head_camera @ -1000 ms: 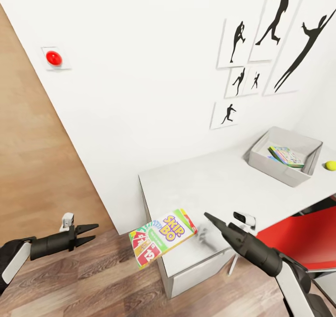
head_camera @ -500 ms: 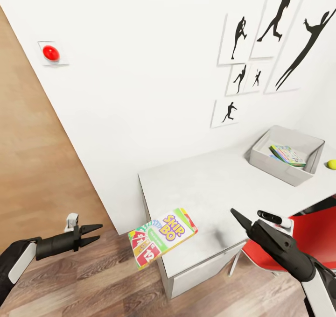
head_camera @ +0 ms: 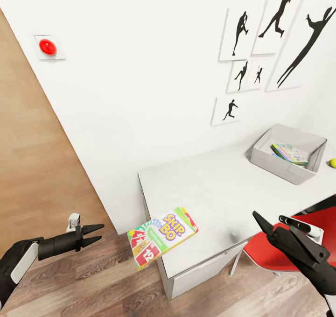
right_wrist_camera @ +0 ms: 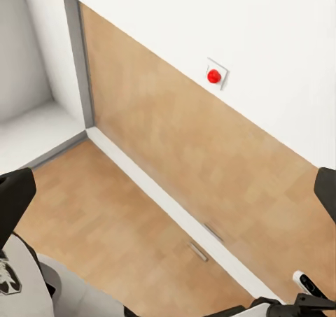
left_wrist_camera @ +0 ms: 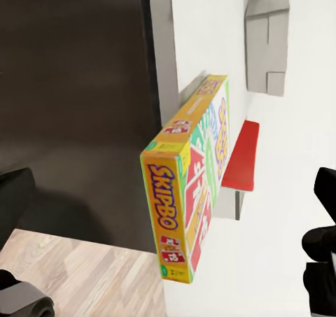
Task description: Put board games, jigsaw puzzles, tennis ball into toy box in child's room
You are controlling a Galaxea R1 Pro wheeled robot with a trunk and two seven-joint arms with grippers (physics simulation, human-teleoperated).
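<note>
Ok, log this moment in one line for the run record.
Skip-Bo box: overhanging table corner, ungripped | left gripper: open, empty | right gripper: open, empty | toy box: holds colourful toys | tennis ball: on table

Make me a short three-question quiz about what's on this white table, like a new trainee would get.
1. True or false: the Skip-Bo box lies wholly on the table.
2. What already lies inside the toy box? A) colourful flat toys B) the tennis ball C) nothing
3. Fill in: the tennis ball sits on the table ____ the toy box.

Key:
1. False; one end juts out past the table's edge, over the floor.
2. A
3. beside; outside it, near the picture's right edge.
</note>
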